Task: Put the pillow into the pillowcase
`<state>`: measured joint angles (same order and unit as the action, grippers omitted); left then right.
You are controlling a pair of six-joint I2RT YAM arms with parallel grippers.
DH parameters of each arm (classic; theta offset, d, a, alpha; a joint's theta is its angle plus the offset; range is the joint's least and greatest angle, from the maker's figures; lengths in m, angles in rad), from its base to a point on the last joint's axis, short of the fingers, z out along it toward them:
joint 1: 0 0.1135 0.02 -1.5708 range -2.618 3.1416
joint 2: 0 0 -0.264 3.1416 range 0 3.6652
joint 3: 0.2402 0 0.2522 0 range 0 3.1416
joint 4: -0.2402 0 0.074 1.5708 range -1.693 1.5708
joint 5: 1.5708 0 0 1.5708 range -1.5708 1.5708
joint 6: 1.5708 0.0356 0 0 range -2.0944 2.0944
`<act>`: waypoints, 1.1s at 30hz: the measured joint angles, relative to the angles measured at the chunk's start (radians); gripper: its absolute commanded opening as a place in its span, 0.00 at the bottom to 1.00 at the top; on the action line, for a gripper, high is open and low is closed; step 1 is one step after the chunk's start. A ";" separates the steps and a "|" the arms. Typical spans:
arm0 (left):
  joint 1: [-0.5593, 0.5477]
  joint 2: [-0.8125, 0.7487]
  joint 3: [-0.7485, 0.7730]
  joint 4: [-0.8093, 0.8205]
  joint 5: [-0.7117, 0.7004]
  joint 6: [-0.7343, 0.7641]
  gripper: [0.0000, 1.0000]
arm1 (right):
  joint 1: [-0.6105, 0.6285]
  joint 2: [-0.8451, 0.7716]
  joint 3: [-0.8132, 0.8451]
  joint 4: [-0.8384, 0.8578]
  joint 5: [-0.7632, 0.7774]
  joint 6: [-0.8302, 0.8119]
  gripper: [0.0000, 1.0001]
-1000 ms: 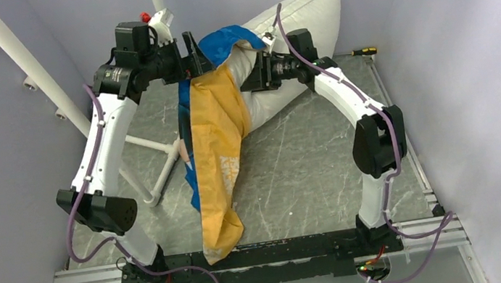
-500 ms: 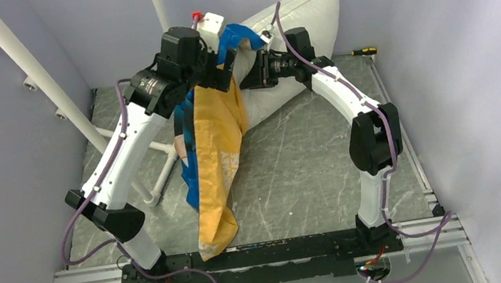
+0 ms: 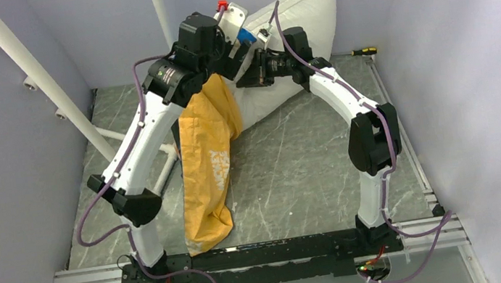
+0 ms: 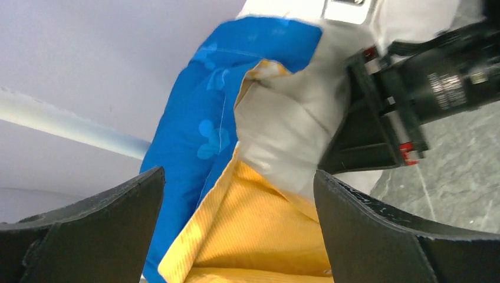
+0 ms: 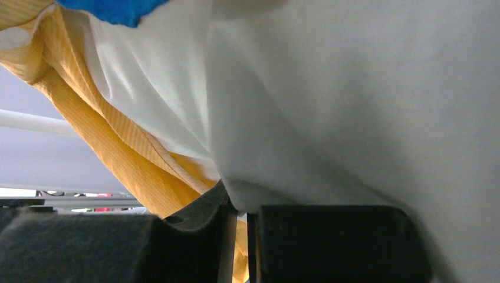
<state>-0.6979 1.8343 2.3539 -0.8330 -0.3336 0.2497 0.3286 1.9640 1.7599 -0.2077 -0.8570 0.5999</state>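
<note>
The pillow (image 3: pixel 305 8) leans in the far corner of the grey marbled table (image 3: pixel 295 168), its upper end propped against the lilac back wall (image 3: pixel 101 29); the pillowcase (image 3: pixel 206 169) hangs from its lower left corner, yellow side out, trailing down to the near rail (image 3: pixel 277 251); only a scrap of its blue side shows from above, up between the two wrists

The left gripper (image 4: pixel 239 177) hovers at that corner with its jaws spread wide, touching nothing; between them lie the blue and yellow cloth and the white pillow corner poking out of the case's mouth

The right gripper (image 5: pixel 237 219) comes in from the right, jaws pressed almost together on a fold of the pillow's white fabric (yellow cloth shows in the slit too, though I cannot tell whether it is caught)

From above, the left wrist covers the mouth of the case; a white pipe frame (image 3: pixel 33 71) slants along the left wall, its foot on the table beside the hanging case; a yellow-handled screwdriver (image 3: pixel 366 51) lies at the far right edge, well apart from the cloth
</note>
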 measured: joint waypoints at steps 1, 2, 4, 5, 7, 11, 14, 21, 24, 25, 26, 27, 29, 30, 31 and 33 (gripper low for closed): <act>0.013 0.019 0.013 -0.019 -0.002 -0.002 0.99 | 0.000 0.000 0.000 0.000 0.000 0.001 0.12; 0.027 0.031 0.017 -0.033 0.002 -0.005 0.97 | 0.000 0.000 0.000 0.000 0.000 0.003 0.12; 0.063 0.048 0.018 -0.066 0.020 -0.012 0.91 | 0.000 0.001 0.000 0.000 -0.001 0.003 0.12; 0.083 0.054 0.018 -0.082 0.029 -0.016 0.86 | 0.000 0.001 0.000 0.000 -0.002 0.003 0.12; 0.120 0.058 0.018 -0.108 0.051 -0.033 0.74 | 0.000 0.002 0.000 0.000 -0.002 0.003 0.12; 0.172 0.058 0.016 -0.114 0.086 -0.050 0.14 | 0.000 0.002 0.000 0.000 -0.003 0.003 0.12; 0.175 0.058 0.011 -0.103 0.117 -0.064 0.00 | 0.000 0.002 -0.003 0.007 -0.006 0.006 0.12; 0.175 0.091 0.062 -0.057 0.248 -0.113 0.00 | 0.000 0.002 -0.016 0.031 -0.012 0.007 0.12; 0.177 0.134 0.145 -0.030 0.339 -0.166 0.00 | -0.002 0.002 -0.023 0.052 -0.020 0.013 0.13; 0.178 0.143 0.162 -0.021 0.364 -0.189 0.00 | -0.004 0.002 -0.024 0.061 -0.024 0.014 0.15; 0.182 0.150 0.172 -0.009 0.391 -0.212 0.00 | -0.006 0.002 -0.027 0.073 -0.031 0.017 0.17; 0.185 0.153 0.173 0.003 0.412 -0.229 0.00 | -0.008 0.002 -0.030 0.084 -0.037 0.019 0.20; 0.211 0.157 0.167 0.027 0.459 -0.280 0.00 | -0.012 0.002 -0.039 0.101 -0.044 0.019 0.30; 0.227 0.157 0.154 0.042 0.478 -0.304 0.00 | -0.012 0.000 -0.039 0.099 -0.043 0.017 0.37; 0.245 0.157 0.136 0.057 0.493 -0.327 0.00 | -0.011 -0.004 -0.042 0.092 -0.038 0.005 0.45; 0.277 0.152 0.083 0.089 0.496 -0.354 0.00 | -0.009 -0.026 -0.057 0.069 -0.010 -0.016 0.62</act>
<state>-0.4206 1.9865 2.4367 -0.7441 0.1627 -0.1040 0.3199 1.9385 1.7031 -0.1387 -0.8665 0.5838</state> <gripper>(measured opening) 0.014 0.407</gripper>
